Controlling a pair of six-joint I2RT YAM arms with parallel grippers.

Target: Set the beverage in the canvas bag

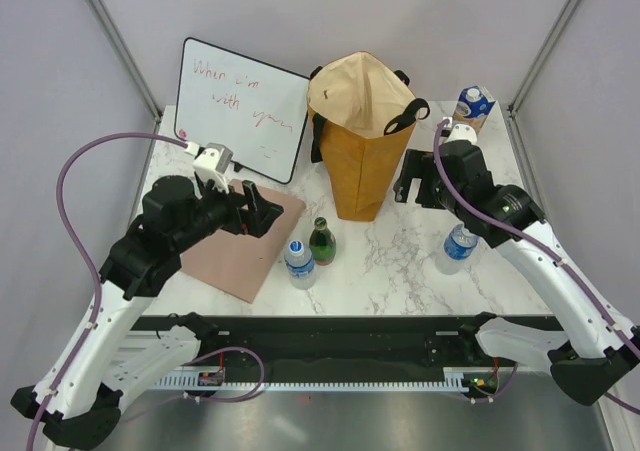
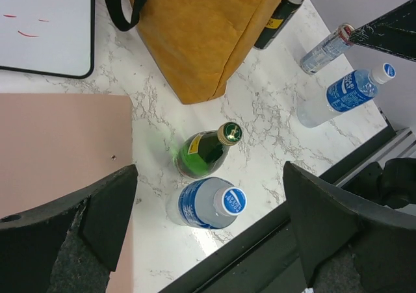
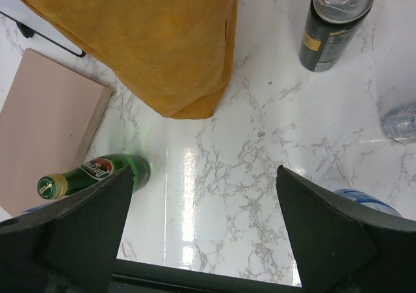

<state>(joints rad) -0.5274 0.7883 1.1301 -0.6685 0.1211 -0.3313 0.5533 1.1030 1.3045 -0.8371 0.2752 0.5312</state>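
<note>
- Bag (image 1: 358,141) stands upright, top centre, mouth gaping to receive drinks.
- Green bottle (image 1: 321,241) stands just below it, untouched.
- Left gripper (image 1: 262,209) is spread wide and empty, probably lining up.
- Right gripper (image 1: 412,183) likewise, beside the bag.

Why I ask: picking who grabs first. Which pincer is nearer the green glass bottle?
Left. The left pincer hangs just beside the green glass bottle, on its left; the right pincer is farther, right of the canvas bag.

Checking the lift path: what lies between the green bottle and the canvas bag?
Nothing: bare marble between green bottle and canvas bag, per left wrist view.
</note>
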